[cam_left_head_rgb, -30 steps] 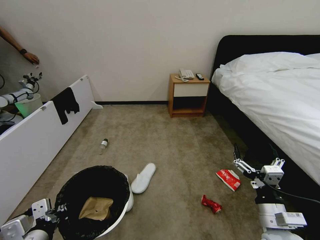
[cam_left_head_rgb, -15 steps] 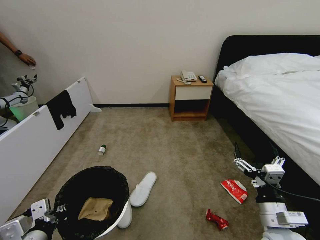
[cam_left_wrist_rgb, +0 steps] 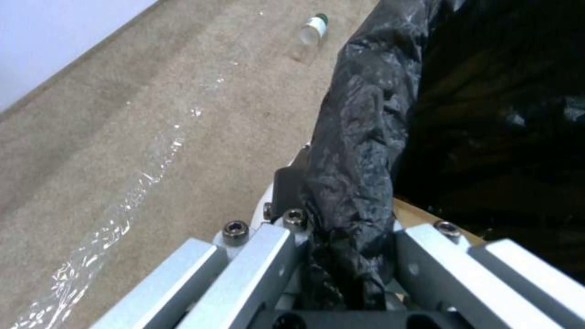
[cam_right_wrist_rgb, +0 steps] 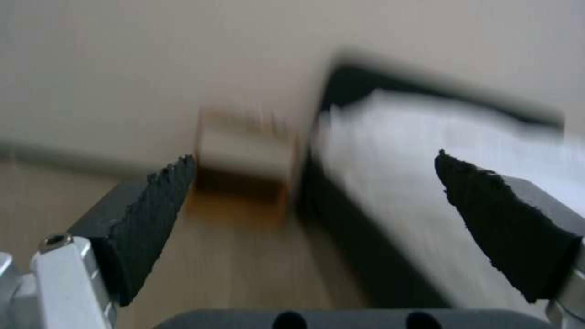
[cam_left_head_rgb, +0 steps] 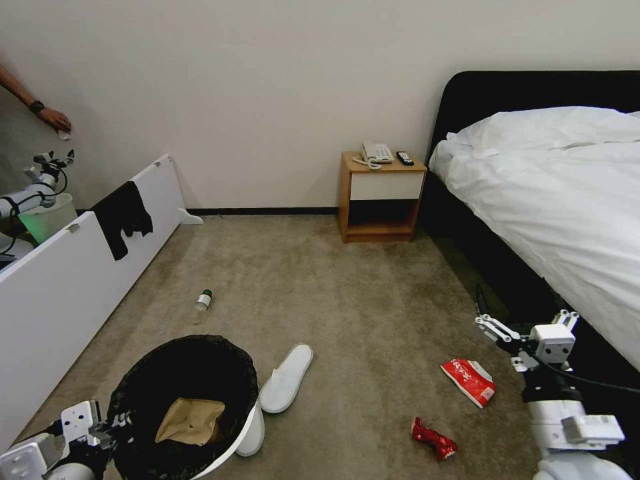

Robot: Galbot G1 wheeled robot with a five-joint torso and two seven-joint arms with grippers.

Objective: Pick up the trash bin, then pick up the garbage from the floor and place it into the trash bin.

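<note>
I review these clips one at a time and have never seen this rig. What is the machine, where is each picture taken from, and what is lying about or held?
It is a wheeled robot with two arms. The wide picture comes from its head, looking down at a bedroom carpet; the other two come from cameras on its wrists. The left tool is shut on the bag-lined rim of the trash bin, which holds a brown paper bag. The right tool hangs open and empty beside the bed. On the carpet lie a white slipper, a small bottle, a red snack packet and a red wrapper.
</note>
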